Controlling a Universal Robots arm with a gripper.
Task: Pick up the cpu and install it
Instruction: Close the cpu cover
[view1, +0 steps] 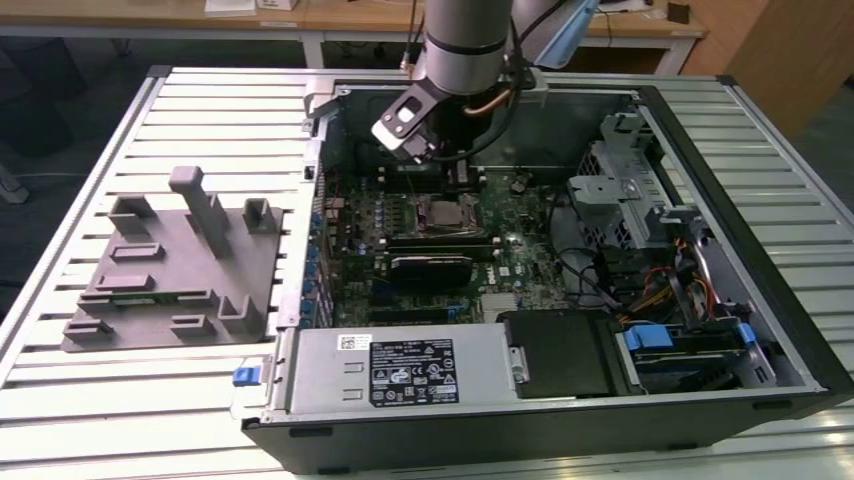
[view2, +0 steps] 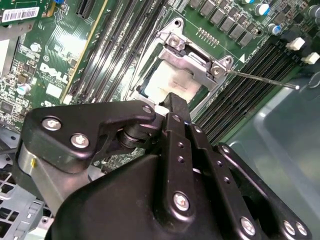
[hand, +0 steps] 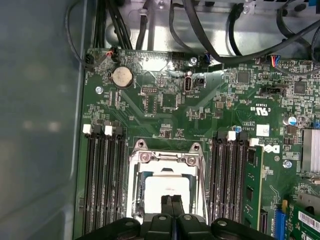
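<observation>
First wrist view: the pincer (hand: 171, 200), pressed together, hangs directly over the cpu (hand: 154, 187), which lies inside the metal-framed socket (hand: 167, 158) on the motherboard (hand: 200, 115).

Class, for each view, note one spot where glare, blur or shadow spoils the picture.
Second wrist view: glare whitens the shiny silver-grey square cpu and streaks the green circuit board. First wrist view: the grey metal case wall looks hazy, out of focus. Exterior view: inside the black computer case it is darker than on the bright white slatted table.
</observation>
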